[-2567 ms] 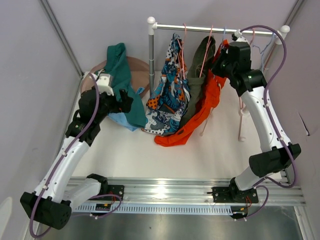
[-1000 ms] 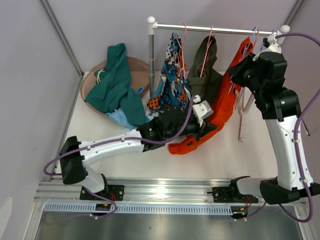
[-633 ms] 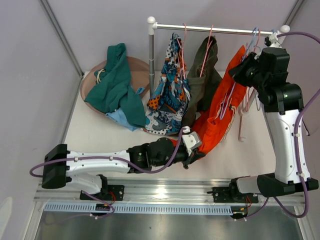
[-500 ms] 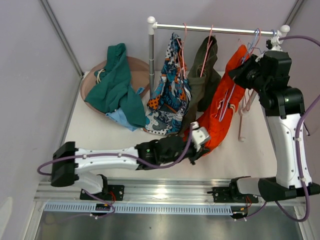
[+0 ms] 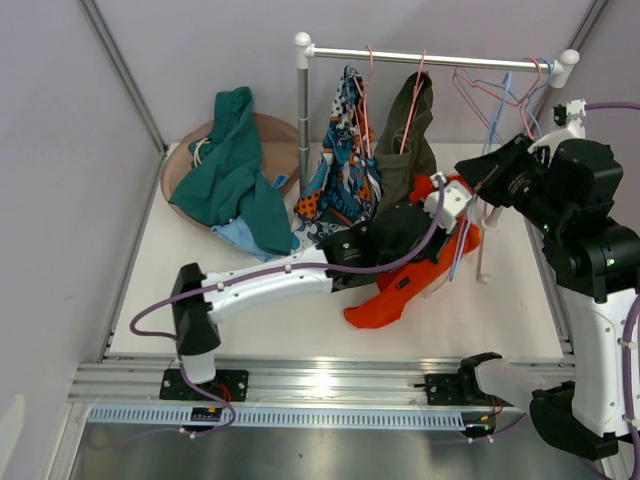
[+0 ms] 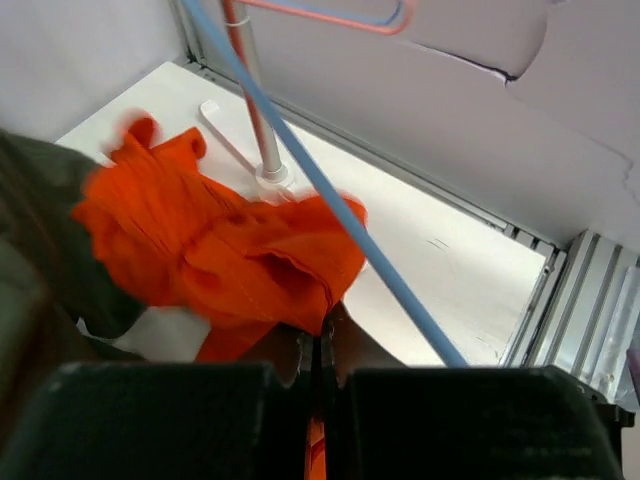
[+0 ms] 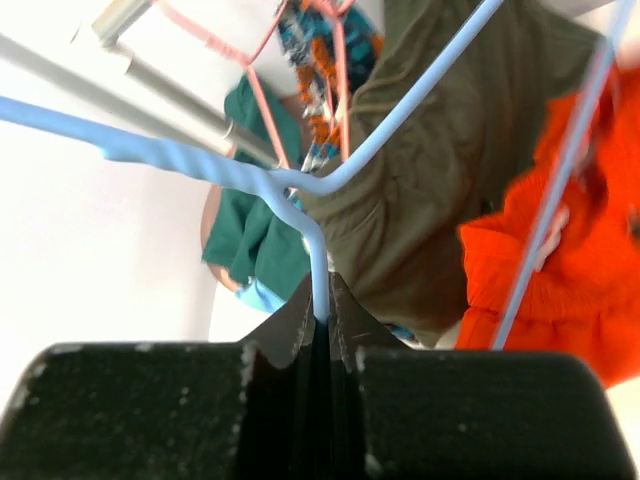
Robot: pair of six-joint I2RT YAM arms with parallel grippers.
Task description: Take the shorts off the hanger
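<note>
Over the table from above: the dark teal shorts (image 5: 235, 160) and light blue shorts (image 5: 243, 236) lie off their hangers in the round brown tray (image 5: 283, 135) far left. That's two done. The print shorts (image 5: 340, 175) and olive shorts (image 5: 405, 140) still hang on pink hangers on the rail (image 5: 430, 55), so two are left. The orange shorts (image 5: 400, 295) are mid-removal, held up above the table, with my left gripper (image 5: 458, 228) in them and my right gripper (image 5: 465, 168) at the blue hanger (image 5: 480, 185). I can't tell if the cloth is fully clear of the wire.

Left wrist: my jaws are closed tight on an orange fold, and the hanger bar crosses above it.

Right wrist: my jaws are pinched on the blue wire, with olive and orange cloth beyond.

No labels or writing readable in any view.
</note>
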